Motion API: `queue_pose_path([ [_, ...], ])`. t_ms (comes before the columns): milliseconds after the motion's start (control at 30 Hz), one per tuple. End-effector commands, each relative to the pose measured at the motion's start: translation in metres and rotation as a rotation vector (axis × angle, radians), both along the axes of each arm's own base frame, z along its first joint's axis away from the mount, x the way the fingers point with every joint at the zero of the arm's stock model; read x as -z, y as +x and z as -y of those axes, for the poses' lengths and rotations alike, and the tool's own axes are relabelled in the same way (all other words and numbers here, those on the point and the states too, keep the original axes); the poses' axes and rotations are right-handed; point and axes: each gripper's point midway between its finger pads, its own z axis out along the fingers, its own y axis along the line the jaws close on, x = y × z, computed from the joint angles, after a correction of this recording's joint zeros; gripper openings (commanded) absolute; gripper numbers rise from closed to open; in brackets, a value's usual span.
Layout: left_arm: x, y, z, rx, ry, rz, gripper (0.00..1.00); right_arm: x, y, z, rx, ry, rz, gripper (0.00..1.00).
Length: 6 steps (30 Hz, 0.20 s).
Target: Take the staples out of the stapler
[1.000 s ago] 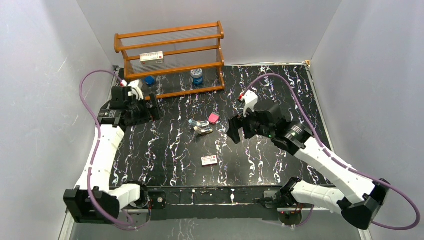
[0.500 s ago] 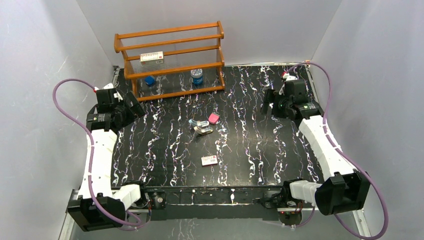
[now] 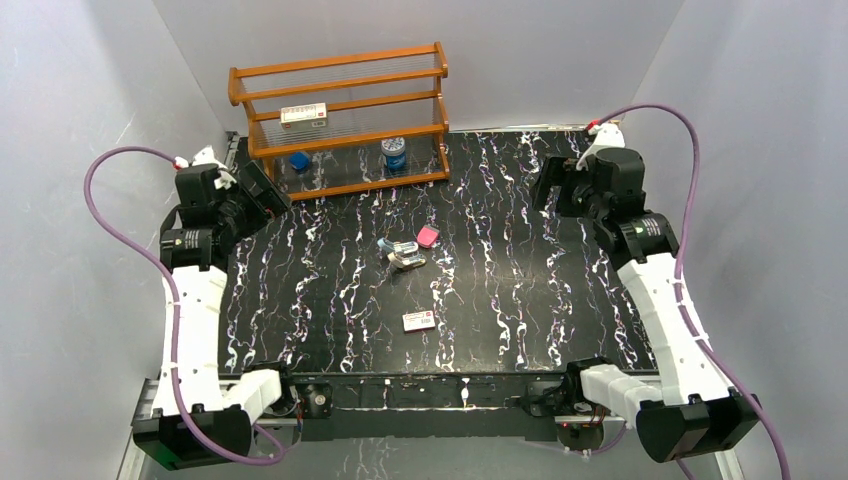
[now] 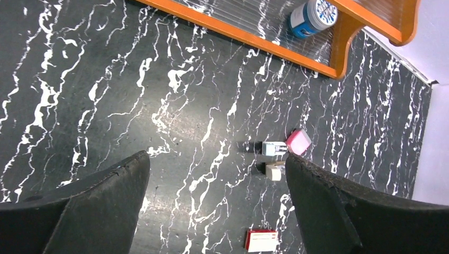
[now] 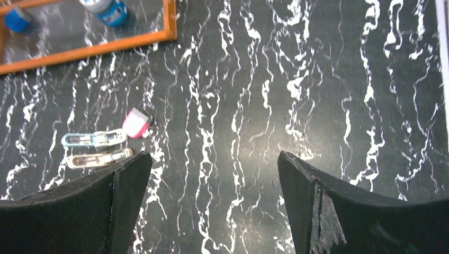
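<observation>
The light-blue mini stapler (image 3: 405, 251) lies near the table's middle, opened out, with its light-blue half (image 5: 93, 139) beside its silvery half (image 5: 98, 158). It also shows in the left wrist view (image 4: 274, 148). A small pink block (image 3: 428, 236) touches its right end. My left gripper (image 3: 262, 190) is open and empty at the far left, well away from the stapler. My right gripper (image 3: 547, 193) is open and empty at the far right, also well away. Both grippers show wide-open jaws in the wrist views, left (image 4: 216, 159) and right (image 5: 213, 159).
A flat white box with a red label (image 3: 418, 320) lies nearer the front, below the stapler. A wooden rack (image 3: 340, 185) stands at the back left, holding a blue jar with a whitish cap, a small blue item (image 3: 298, 160) and a white box (image 3: 304, 115). Grey walls enclose the table.
Both arms have drawn back from the middle. The right gripper went from beside the stapler to the far right back; the left gripper moved further left. The stapler has not moved.
</observation>
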Motion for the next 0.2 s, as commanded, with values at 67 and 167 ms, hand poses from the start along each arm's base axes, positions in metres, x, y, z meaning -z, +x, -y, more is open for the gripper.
queue_pose_path([
  [67,-0.0005,-0.0038,0.0141,0.090,-0.020,0.041,0.95,0.0087,-0.0051,0.0018,0.005,0.002,0.008,0.99],
  [167,0.0018,-0.0054,0.0126,0.082,-0.014,0.040,0.96,0.0144,-0.0053,0.0023,0.008,-0.003,-0.012,0.99],
])
